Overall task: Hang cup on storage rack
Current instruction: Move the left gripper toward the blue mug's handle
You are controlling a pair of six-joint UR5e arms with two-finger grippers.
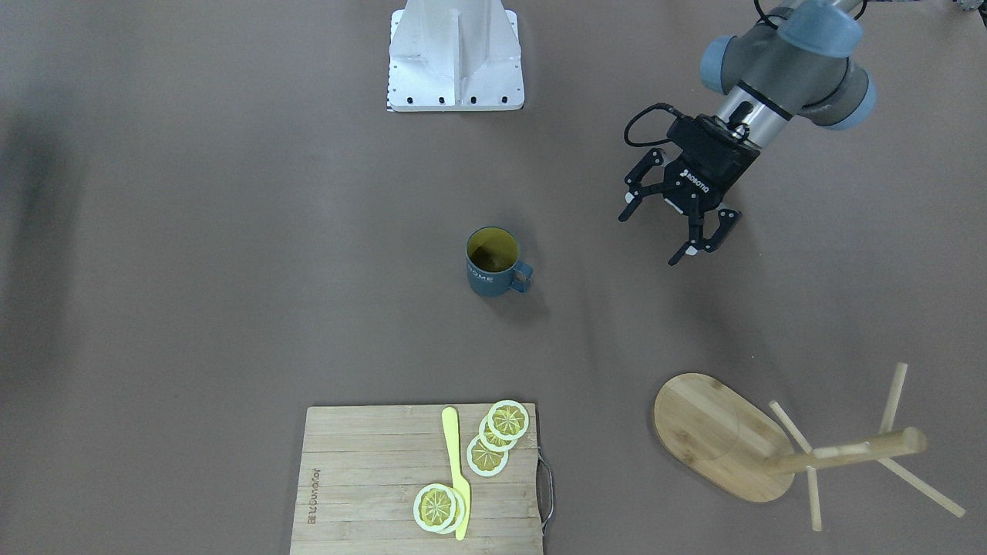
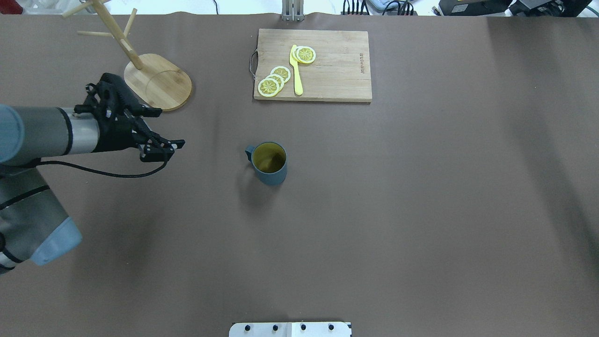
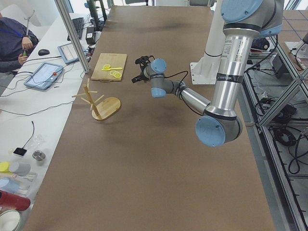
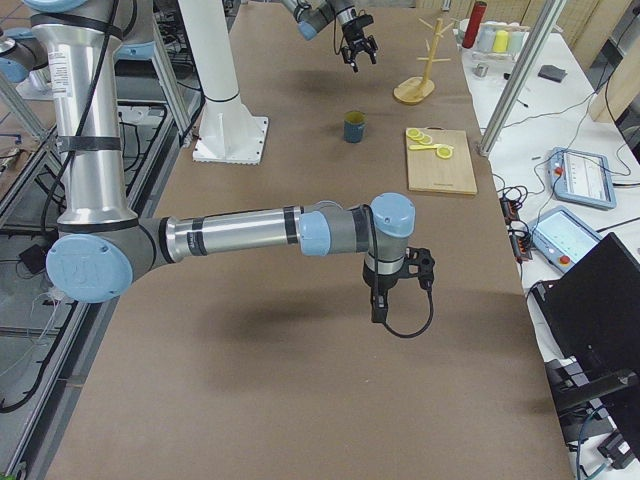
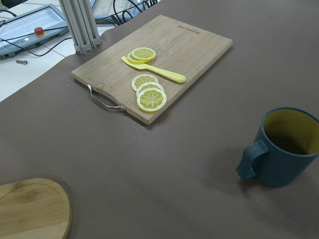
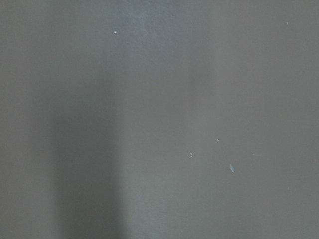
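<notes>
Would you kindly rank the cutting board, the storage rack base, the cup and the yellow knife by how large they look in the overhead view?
1. cutting board
2. storage rack base
3. cup
4. yellow knife: slightly longer than the cup, but thin, so it covers the least area.

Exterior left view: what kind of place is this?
Probably a robotics lab: the left arm over a brown table, an aluminium frame post, a person at a side desk with tablets.
</notes>
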